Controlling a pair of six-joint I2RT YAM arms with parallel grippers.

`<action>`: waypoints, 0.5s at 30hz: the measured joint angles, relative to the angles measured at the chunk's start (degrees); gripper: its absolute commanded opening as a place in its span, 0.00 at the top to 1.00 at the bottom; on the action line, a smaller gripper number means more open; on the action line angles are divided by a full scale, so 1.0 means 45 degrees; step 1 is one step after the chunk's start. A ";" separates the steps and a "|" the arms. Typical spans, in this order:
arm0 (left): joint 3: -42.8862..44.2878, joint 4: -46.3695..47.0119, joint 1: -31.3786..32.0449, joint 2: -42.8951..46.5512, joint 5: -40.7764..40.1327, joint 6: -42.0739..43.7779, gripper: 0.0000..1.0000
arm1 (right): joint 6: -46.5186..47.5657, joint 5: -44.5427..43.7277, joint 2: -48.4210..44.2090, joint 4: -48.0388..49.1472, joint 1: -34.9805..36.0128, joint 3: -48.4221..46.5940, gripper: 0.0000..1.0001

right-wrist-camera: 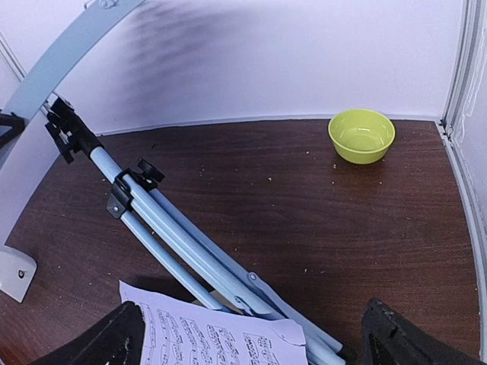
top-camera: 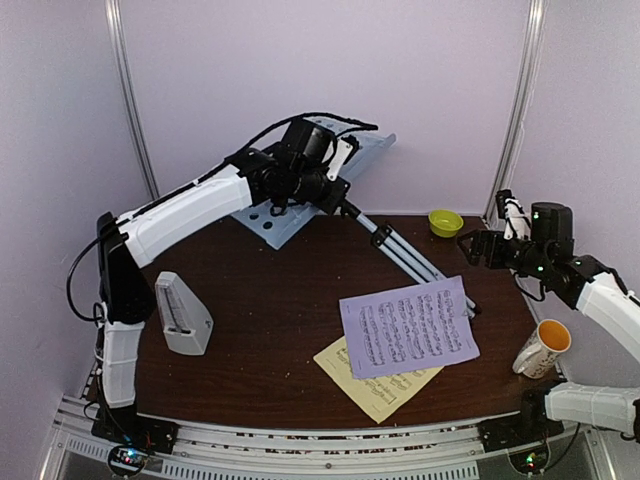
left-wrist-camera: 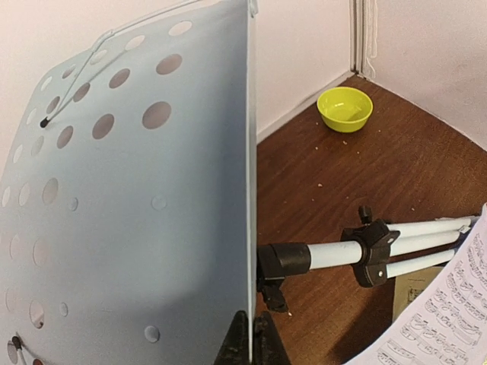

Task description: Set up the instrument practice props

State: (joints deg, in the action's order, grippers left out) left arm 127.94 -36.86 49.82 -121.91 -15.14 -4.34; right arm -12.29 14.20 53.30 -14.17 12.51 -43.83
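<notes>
The left gripper [left-wrist-camera: 249,338] is clamped on the edge of the tilted grey stand desk [left-wrist-camera: 137,213], and the tripod [left-wrist-camera: 335,255] stretches away beyond its fingers. The right gripper [right-wrist-camera: 251,315] gapes wide and holds nothing. The tripod and the lilac page [right-wrist-camera: 221,334] lie just ahead of its fingers.

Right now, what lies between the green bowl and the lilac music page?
The stand's folded tripod legs cross there, between green bowl and lilac page; the rest is bare tabletop. Top and right wrist views show it.
</notes>
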 measured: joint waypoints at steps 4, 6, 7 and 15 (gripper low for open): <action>-0.0058 0.0418 0.0160 0.0661 -0.0369 0.1831 1.00 | 0.0185 0.0112 -0.0112 0.0277 0.0112 0.0015 0.00; -0.0083 0.0748 0.0253 0.0889 -0.0384 0.2754 1.00 | 0.0374 0.0155 -0.0112 0.0505 0.0340 0.0015 0.00; -0.0097 0.0874 0.0291 0.0962 -0.0379 0.3162 1.00 | 0.0452 0.0160 -0.0097 0.0627 0.0510 0.0015 0.00; -0.0112 0.2288 0.1005 0.1166 -0.0699 0.6591 1.00 | 0.1151 -0.0092 0.1647 0.1802 0.2244 -0.0748 0.07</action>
State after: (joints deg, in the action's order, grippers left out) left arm 127.44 -26.57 54.35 -116.66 -18.28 25.32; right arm -7.11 13.78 60.71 -6.07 22.61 -47.20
